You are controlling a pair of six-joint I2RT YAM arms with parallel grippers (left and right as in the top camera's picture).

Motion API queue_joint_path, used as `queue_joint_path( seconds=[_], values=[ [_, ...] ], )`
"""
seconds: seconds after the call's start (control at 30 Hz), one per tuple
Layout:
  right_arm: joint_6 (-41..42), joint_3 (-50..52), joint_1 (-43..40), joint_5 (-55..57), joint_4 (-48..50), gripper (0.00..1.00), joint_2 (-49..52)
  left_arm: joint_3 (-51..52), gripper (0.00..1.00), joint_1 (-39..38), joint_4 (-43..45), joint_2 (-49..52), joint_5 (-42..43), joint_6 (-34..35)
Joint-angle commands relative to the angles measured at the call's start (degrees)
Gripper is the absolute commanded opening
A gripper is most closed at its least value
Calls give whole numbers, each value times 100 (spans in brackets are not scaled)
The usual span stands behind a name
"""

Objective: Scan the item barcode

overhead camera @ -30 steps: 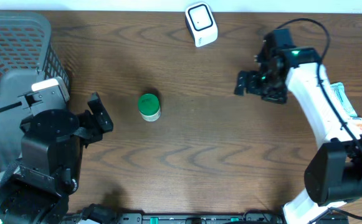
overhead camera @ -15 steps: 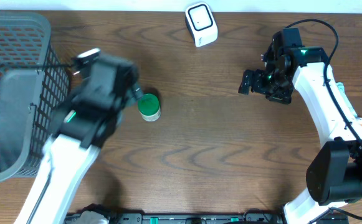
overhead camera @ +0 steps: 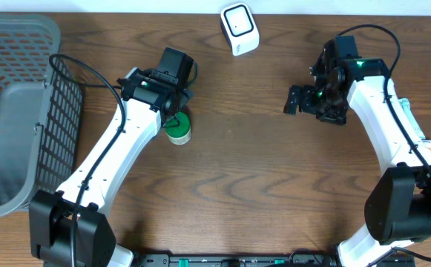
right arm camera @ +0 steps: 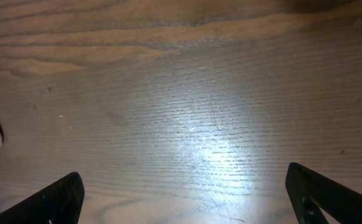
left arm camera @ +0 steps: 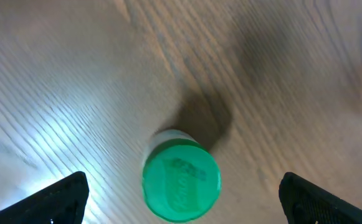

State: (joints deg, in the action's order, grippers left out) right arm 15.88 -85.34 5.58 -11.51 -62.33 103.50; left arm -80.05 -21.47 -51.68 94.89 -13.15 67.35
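Green-capped bottle (overhead camera: 178, 127) (left arm camera: 181, 184) stands upright on the wooden surface (overhead camera: 237, 185), left of centre, below the left end effector (overhead camera: 172, 110) (left arm camera: 181, 199), whose fingers are spread wide on either side without touching it. A grey mesh basket (overhead camera: 22, 37) sits at the left edge, its contents unclear. The white scanner (overhead camera: 239, 28) lies at the far edge, well apart from the bottle, while the right end effector (overhead camera: 293, 99) (right arm camera: 187, 193) hangs with fingers apart over bare wood, and a packet (overhead camera: 412, 122) is partly hidden under that arm.
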Motion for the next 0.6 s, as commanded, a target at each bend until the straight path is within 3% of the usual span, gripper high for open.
queue_joint_path(
  seconds=[0.0, 0.57],
  values=[
    [-79, 72, -17, 70, -4, 99, 35, 11, 98, 26, -22, 120, 205, 1093],
    [-105, 74, 13, 68, -61, 99, 35, 11, 98, 31, 293, 1353, 1126, 1292]
  ],
)
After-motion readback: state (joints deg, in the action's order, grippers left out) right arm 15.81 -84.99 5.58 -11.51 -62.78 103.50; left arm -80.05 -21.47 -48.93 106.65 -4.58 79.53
